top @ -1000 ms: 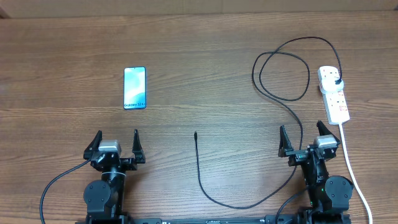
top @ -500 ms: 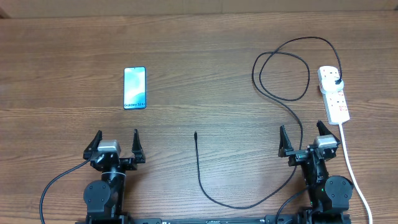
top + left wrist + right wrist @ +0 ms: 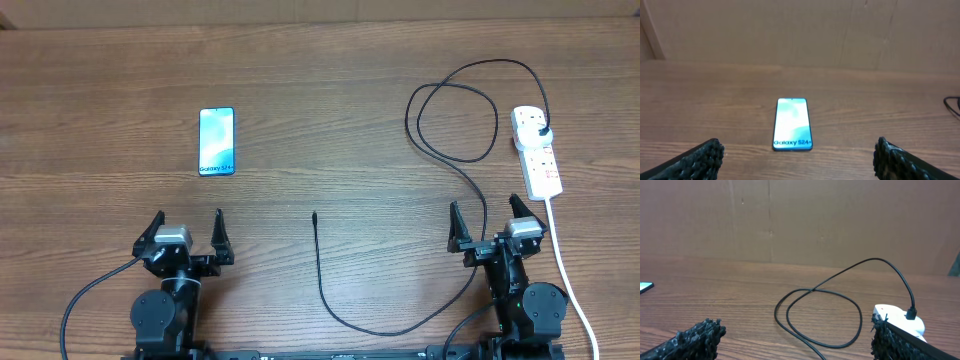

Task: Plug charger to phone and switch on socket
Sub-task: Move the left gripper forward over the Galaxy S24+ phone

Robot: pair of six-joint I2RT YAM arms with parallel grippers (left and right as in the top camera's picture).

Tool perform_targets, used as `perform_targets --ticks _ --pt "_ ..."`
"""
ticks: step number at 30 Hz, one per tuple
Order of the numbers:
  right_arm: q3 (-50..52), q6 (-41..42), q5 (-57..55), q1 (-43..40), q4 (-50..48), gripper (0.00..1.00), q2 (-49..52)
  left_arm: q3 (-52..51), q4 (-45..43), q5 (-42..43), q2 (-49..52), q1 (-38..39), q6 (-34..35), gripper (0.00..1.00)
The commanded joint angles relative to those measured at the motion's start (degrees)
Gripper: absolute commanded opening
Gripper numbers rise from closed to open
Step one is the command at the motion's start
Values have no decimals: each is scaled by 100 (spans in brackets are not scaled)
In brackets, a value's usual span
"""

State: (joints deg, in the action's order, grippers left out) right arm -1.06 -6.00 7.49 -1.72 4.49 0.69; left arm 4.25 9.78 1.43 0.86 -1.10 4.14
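Plainly, with left gripper (image 3: 188, 216) and right gripper (image 3: 484, 208) parted and empty, the flat-lying thin black charger cable (image 3: 320, 270), well apart from the slim teal-lit phone (image 3: 217, 141), could be missed.

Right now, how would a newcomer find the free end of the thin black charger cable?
On the brown wooden table, look roughly midway between the left gripper and right gripper. A long thin black cable rises from the near edge and ends there in a small connector tip. Its other end sits plugged in the white power strip; this one lies loose on wood.
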Motion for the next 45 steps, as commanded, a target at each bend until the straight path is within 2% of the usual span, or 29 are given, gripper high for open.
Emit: perform_targets --ticks 1,8,13,25,34,45 --pt "61 39 -15 37 -31 100 -42 422 210 -61 -55 37 57 100" --pt "61 42 -15 37 -31 100 -42 645 319 -55 -15 37 127 100" --pt "61 39 -15 37 -31 100 -42 828 356 -37 413 37 168 99" --pt "61 42 -15 37 -31 100 -42 2068 391 142 2524 37 188 100" --pt "61 42 -15 37 -31 100 -42 4013 1589 269 4505 37 57 100" --pt "61 42 -15 37 -31 100 -42 6481 3532 267 6776 37 59 99"
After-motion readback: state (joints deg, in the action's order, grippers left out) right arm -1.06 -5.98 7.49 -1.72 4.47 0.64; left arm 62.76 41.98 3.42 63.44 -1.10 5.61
